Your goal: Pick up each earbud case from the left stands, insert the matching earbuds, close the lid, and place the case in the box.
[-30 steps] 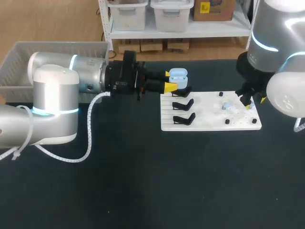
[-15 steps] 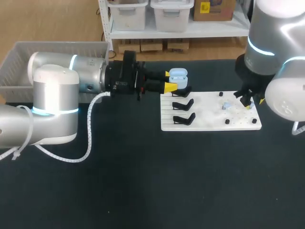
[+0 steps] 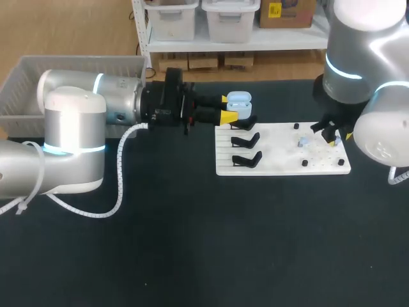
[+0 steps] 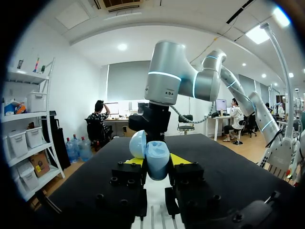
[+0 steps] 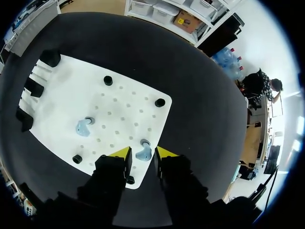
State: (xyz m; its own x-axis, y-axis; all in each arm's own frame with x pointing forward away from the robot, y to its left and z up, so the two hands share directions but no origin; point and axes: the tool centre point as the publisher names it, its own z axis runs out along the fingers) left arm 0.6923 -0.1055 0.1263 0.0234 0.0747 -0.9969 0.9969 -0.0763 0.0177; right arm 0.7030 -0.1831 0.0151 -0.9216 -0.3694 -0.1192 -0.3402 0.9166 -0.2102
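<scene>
Left gripper (image 3: 229,107), upper middle, clamps the open case (image 3: 239,99); right gripper (image 5: 142,151), narrowly parted, straddles 1 earbud (image 5: 142,154) on the board (image 5: 119,109).

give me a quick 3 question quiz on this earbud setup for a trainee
1. True or false: the case in the left gripper has its lid shut.
2. How many earbuds lie on the white board? A one, B two, C four
3. Fill in: the right gripper is open over the board, with one earbud ___ its fingers.

Key: 1 false, the lid is open. 2 B. 3 between.
</scene>
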